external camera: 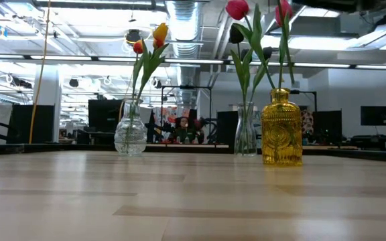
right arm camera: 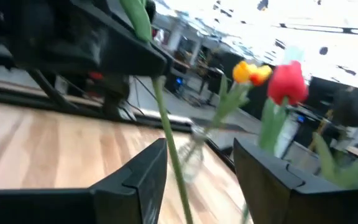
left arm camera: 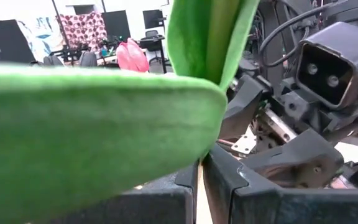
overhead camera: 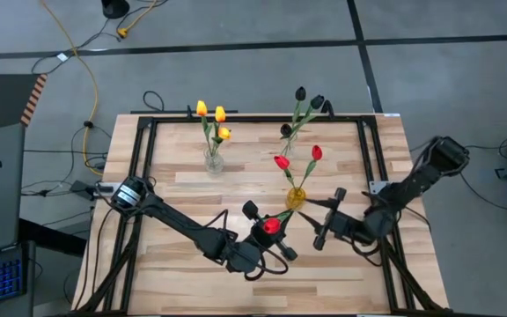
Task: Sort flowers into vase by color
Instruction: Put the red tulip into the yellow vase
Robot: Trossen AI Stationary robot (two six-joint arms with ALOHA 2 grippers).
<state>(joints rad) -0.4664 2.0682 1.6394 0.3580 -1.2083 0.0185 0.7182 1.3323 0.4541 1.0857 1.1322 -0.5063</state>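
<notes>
My left gripper point(overhead camera: 267, 236) hovers above the table's near middle, shut on a red tulip point(overhead camera: 272, 225). The tulip's green leaf point(left arm camera: 98, 130) fills most of the left wrist view. My right gripper point(overhead camera: 328, 217) is open just right of it, a finger on either side of the tulip's thin stem point(right arm camera: 173, 155) without touching it. An amber glass vase point(overhead camera: 296, 199) point(external camera: 281, 127) holds two red tulips point(overhead camera: 282, 162). One clear vase point(overhead camera: 213, 161) holds yellow tulips point(overhead camera: 210, 113), and another point(overhead camera: 286, 132) holds near-black ones point(overhead camera: 310, 99). My left gripper pinches the red tulip between its two fingers point(left arm camera: 229, 186), well below the bud point(overhead camera: 272, 225). The leaf covers the exact place of contact. The tulip is lifted clear of the table, and its stem point(right arm camera: 166, 130) runs out toward my right gripper.
The three vases stand in the far half of the wooden table point(overhead camera: 183, 211), the amber one nearest both grippers. A black frame point(overhead camera: 143, 150) runs along the table's edges. The table's near left part is bare wood. Cables lie on the floor beyond the far edge.
</notes>
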